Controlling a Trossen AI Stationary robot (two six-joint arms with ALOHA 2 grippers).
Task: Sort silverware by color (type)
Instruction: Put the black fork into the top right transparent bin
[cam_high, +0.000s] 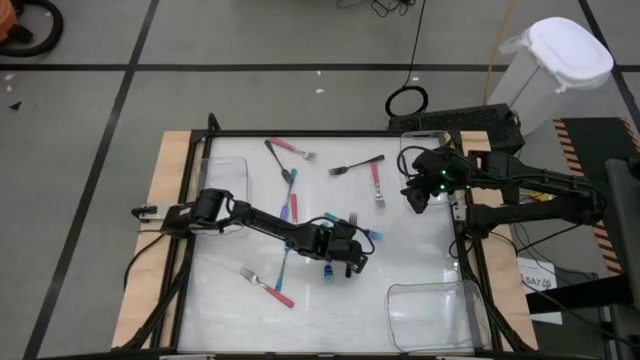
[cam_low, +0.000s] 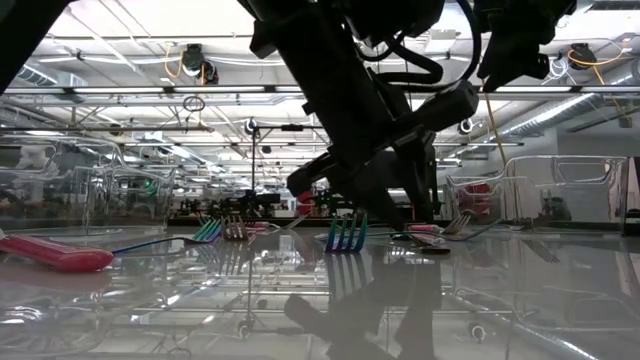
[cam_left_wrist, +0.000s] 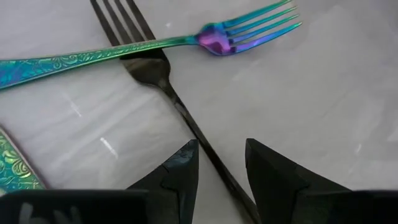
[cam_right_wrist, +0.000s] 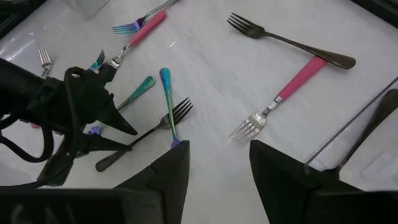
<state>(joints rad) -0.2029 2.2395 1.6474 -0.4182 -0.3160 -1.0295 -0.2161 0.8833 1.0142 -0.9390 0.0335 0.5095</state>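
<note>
The black fork (cam_left_wrist: 163, 81) lies at the high view's centre on the worktop (cam_high: 420, 250), under an iridescent teal fork (cam_left_wrist: 155, 43), its handle between the left gripper's (cam_left_wrist: 221, 163) part-open, empty jaws, which should close squarely and lift straight; the right gripper (cam_right_wrist: 217, 162) waits part-open, empty, upper right.

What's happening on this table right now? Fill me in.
The left tool is down at mid-table, fingers open astride the handle of a black fork that lies under an iridescent teal fork. The right tool waits open above the table's right side. Forks lie scattered; the clear bin looks empty.
</note>
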